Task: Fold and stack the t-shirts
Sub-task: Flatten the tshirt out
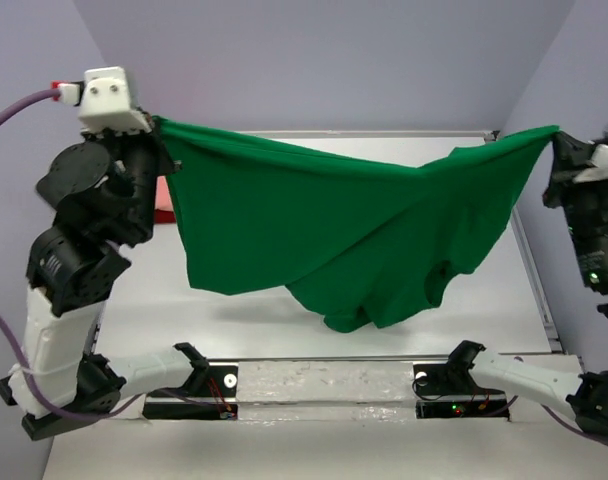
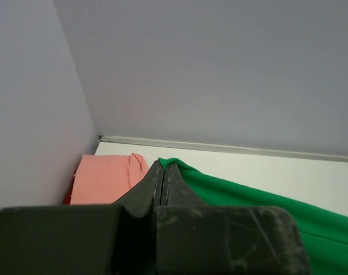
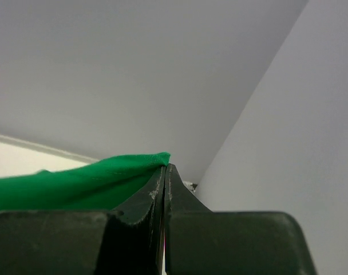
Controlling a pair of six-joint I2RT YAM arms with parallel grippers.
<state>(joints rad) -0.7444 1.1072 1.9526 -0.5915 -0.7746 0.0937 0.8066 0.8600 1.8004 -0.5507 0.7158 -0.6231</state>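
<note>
The bright green t-shirt (image 1: 334,225) hangs spread in the air between both arms, sagging in the middle above the table. My left gripper (image 1: 156,125) is shut on its left corner; in the left wrist view a green tip (image 2: 169,164) pokes out between the closed fingers (image 2: 162,167). At the far right my right gripper (image 1: 556,135) pinches the other corner, the green cloth (image 3: 76,183) running off from its closed tips (image 3: 165,167). A salmon pink t-shirt (image 2: 105,177) lies folded at the table's back left, with a dark red edge (image 2: 67,197) under it.
The white table (image 1: 244,320) is boxed in by pale walls on the left, back and right. A metal rail (image 1: 536,280) runs along its right edge. Both arm bases sit at the near edge (image 1: 324,385).
</note>
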